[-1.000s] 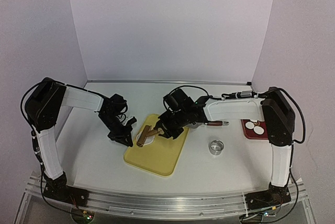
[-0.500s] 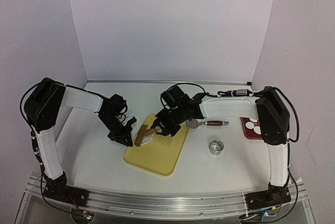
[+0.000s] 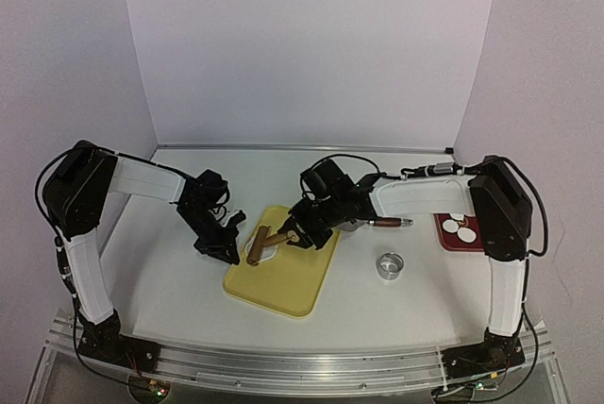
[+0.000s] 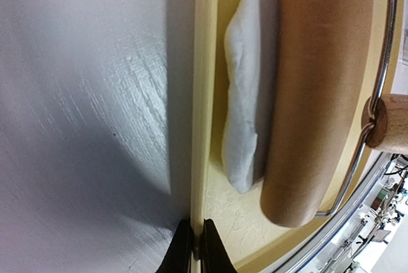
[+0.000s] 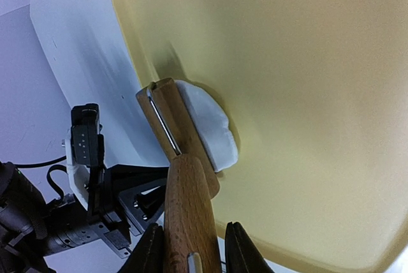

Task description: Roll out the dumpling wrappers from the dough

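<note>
A yellow cutting board [image 3: 288, 281] lies in the middle of the table. On its far left part sits a white dough patch [image 4: 245, 94], pressed under the wooden roller [image 4: 319, 94]. The dough [image 5: 210, 126] shows beside the roller's drum [image 5: 167, 115] in the right wrist view as well. My right gripper [image 5: 191, 257] is shut on the roller's wooden handle [image 5: 190, 203]. My left gripper [image 4: 192, 255] is shut on the board's left rim [image 4: 199, 94]. A few white dumpling wrappers [image 3: 465, 233] lie on a red plate [image 3: 445, 237] at the right.
A metal ring cutter [image 3: 389, 265] stands on the table right of the board. A tool with a brown handle [image 3: 385, 223] lies behind it. White walls close in the back and both sides.
My right gripper pushed the roller slightly left over the dough, then drew back to the right. The left gripper has stayed clamped on the board's rim.
</note>
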Controlling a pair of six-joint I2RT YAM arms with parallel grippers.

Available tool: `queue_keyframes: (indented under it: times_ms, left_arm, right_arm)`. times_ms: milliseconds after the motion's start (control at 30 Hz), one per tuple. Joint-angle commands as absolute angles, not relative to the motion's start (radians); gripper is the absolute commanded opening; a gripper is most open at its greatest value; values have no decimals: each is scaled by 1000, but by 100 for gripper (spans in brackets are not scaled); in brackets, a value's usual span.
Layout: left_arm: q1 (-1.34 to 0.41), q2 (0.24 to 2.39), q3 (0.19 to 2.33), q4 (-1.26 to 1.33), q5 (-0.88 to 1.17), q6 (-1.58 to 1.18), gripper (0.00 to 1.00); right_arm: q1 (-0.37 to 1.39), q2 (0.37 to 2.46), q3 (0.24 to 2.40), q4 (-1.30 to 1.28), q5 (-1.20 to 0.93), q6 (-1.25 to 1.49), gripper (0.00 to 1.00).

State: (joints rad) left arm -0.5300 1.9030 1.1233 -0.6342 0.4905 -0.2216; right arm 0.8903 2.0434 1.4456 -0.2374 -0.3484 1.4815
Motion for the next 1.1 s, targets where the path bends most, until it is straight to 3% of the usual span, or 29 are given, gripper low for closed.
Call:
queue_keyframes:
  times_ms: [0, 267, 633, 1067]
  left_arm:
    - [-511, 1896, 1096, -646, 365, -239, 0]
    - [-511, 1894, 1098, -647, 364, -233, 0]
    - [-494, 1896, 1100, -648, 345, -238, 0]
    - [-494, 1903, 1107, -644, 369, -221, 0]
  right_arm:
    - [869, 2121, 1273, -703, -249, 1451, 0]
    - [874, 2262, 1450, -707, -295, 1390, 0]
    - [800, 2111, 1239, -709, -257, 1367, 0]
    - [837, 2294, 1505, -731, -324, 1300, 0]
